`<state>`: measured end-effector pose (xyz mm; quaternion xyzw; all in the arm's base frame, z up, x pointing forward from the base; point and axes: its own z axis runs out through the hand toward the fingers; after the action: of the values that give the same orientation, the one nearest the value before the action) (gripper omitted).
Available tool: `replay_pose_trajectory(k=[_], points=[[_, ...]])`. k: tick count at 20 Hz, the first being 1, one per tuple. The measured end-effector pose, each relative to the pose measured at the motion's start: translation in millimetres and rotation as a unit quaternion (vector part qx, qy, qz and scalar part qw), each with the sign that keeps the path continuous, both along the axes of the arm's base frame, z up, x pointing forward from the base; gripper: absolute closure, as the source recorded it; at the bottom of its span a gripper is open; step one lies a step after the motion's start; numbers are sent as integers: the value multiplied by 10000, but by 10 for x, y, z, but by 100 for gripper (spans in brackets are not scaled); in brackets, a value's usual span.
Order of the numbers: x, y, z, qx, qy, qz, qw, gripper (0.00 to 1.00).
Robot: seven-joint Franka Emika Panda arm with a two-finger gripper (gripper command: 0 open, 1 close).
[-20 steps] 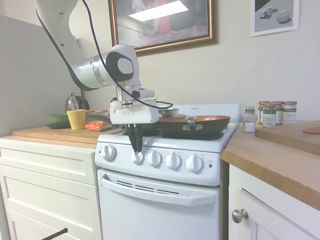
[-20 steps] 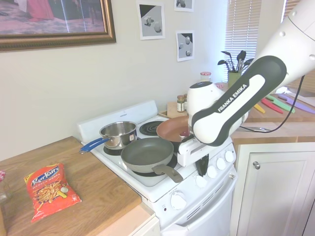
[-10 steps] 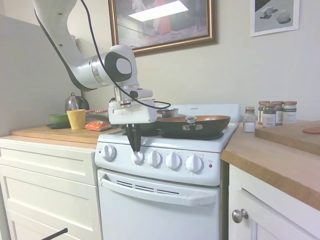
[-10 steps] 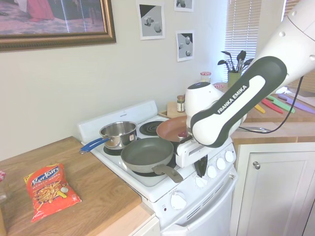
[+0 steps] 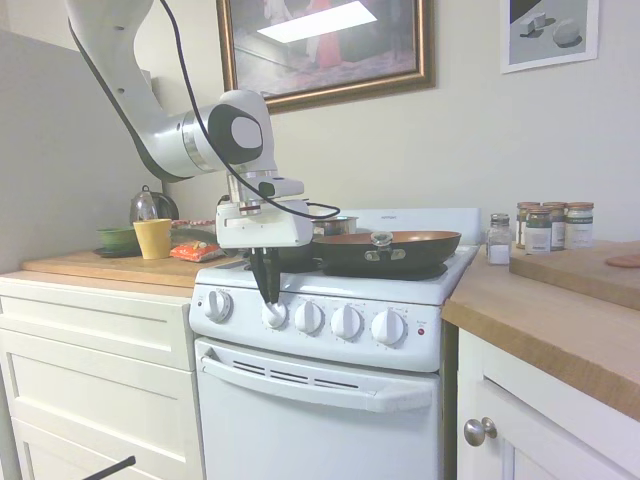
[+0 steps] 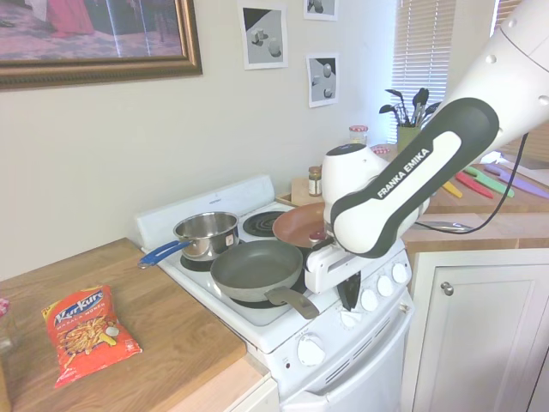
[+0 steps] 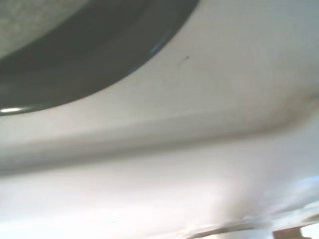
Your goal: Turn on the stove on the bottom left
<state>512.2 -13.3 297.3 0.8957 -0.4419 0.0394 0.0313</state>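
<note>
The white stove (image 5: 330,420) stands between wooden counters, with five round knobs and a small red light (image 5: 421,331) along its front panel. My gripper (image 5: 267,296) points straight down in front of the panel. Its dark fingers are pressed together, their tips at the top edge of the second knob from the left (image 5: 273,316). From the other side the gripper (image 6: 349,296) hangs just above that knob (image 6: 350,318). The wrist view is a blur of white stove surface (image 7: 199,124) and a dark pan rim (image 7: 99,64).
A grey frying pan (image 6: 256,268), a copper pan (image 5: 385,250) and a steel pot (image 6: 206,233) sit on the burners. A yellow cup (image 5: 153,238), a green bowl (image 5: 118,238) and a snack bag (image 6: 84,330) are on one counter, spice jars (image 5: 550,228) on the other.
The gripper has shifted slightly toward the first knob; its tips, which overlapped the second knob, now sit at its top edge.
</note>
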Motion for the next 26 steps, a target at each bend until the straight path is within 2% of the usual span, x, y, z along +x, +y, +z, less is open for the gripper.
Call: replay_pose_trajectory(k=[18,26], points=[[-13,65,-219,131,195,-96,9997,100],[-13,89,-280,25,233,-53,9997,100]])
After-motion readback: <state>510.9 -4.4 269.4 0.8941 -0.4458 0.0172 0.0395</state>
